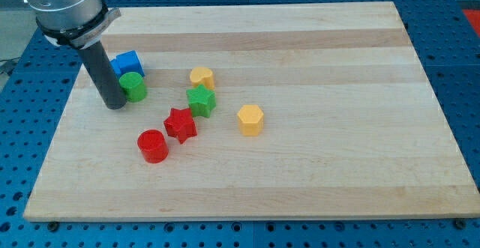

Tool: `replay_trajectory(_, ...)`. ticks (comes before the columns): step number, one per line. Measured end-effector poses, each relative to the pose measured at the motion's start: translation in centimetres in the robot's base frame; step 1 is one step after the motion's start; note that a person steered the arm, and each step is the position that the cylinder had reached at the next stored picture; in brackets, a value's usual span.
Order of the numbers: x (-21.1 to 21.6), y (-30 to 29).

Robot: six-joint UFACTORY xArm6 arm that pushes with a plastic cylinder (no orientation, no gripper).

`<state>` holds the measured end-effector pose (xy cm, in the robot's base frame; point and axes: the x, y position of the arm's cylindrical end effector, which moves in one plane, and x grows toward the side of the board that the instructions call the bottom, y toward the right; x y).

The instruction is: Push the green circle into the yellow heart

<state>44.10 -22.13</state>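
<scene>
The green circle (134,86) lies at the board's left, just below a blue block (128,63) that touches it. My tip (115,104) rests on the board right at the green circle's left side, touching or nearly touching it. The yellow heart (201,77) lies to the right of the green circle, with a gap of bare wood between them.
A green star (201,101) sits just below the yellow heart. A red star (180,124) and a red circle (153,145) lie lower down. A yellow hexagon (250,119) lies to the right. The wooden board (315,61) sits on a blue perforated table.
</scene>
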Motion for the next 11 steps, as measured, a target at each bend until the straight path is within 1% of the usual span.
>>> replay_trajectory(1, -0.2, -3.1)
replay_trajectory(2, -0.2, -2.6)
replay_trajectory(3, -0.3, 3.7)
replay_trajectory(4, -0.3, 5.6)
replay_trajectory(5, -1.6, 8.1)
replay_trajectory(6, -1.6, 9.2)
replay_trajectory(7, 1.2, 5.1)
replay_trajectory(8, 2.9, 2.2)
replay_trajectory(9, 0.8, -0.1)
replay_trajectory(10, -1.9, -0.5)
replay_trajectory(11, -1.9, -0.5)
